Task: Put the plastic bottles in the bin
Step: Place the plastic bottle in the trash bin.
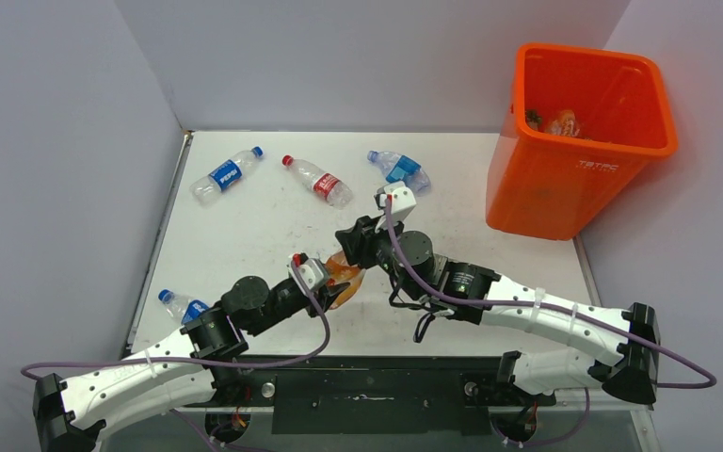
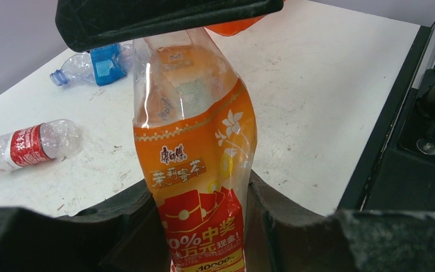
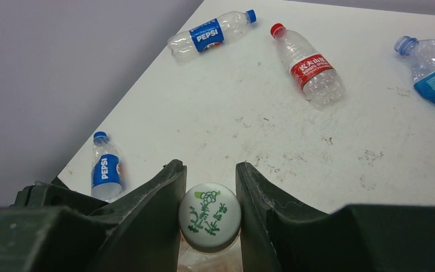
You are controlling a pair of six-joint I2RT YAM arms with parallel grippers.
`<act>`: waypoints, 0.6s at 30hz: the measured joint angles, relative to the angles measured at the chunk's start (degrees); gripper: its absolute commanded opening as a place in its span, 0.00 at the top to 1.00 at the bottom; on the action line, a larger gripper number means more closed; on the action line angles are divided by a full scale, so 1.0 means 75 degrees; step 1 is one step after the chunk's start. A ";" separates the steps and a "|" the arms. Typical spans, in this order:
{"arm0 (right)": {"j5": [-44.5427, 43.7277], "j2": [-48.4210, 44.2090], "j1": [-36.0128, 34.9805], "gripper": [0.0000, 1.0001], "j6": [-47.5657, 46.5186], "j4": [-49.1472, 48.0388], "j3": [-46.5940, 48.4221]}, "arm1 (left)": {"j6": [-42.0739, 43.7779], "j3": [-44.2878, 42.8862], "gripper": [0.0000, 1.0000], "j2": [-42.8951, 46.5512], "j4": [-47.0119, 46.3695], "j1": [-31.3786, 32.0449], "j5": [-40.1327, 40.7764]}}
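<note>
Gripping orange-tinted bottle (image 2: 195, 141) | left jaws on red-orange label (image 2: 204, 226) | right jaws on white flower-printed cap (image 3: 209, 218)

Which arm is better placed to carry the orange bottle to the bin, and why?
Right. The right tool sits around the white cap of the orange bottle, and the bin stands at the far right, on that arm's side. The left tool grips the bottle's body, farther from the bin.

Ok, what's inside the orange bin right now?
Inside the bin, just above its near rim, a crumpled clear-orange bottle and something dark beside it show. The near wall covers everything lower down.
</note>
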State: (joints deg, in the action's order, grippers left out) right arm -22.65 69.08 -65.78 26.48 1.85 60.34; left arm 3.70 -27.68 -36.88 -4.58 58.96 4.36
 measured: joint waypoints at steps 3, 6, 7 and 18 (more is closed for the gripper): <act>-0.0061 -0.0035 -0.0006 0.95 -0.0041 0.0085 0.0003 | 0.0015 0.0000 0.03 0.0009 0.0000 0.0029 0.0020; -0.0321 -0.0055 0.0009 0.95 -0.0332 0.0729 0.0239 | -0.0073 -0.0006 0.04 0.0117 -0.0012 0.0029 0.0169; -0.0425 -0.0050 0.0009 0.95 -0.0487 0.1029 0.0455 | -0.0119 -0.0009 0.04 0.0166 -0.0015 0.0026 0.0227; -0.3264 0.0122 0.0682 0.95 -0.4170 0.0341 0.4814 | -0.0184 -0.0009 0.04 0.0574 -0.0128 0.0026 0.0793</act>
State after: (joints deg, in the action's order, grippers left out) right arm -47.13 70.00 -60.66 -4.80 4.40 96.44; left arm 2.33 -27.75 -32.58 -5.54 59.16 10.31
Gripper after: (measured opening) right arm 0.346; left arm 0.961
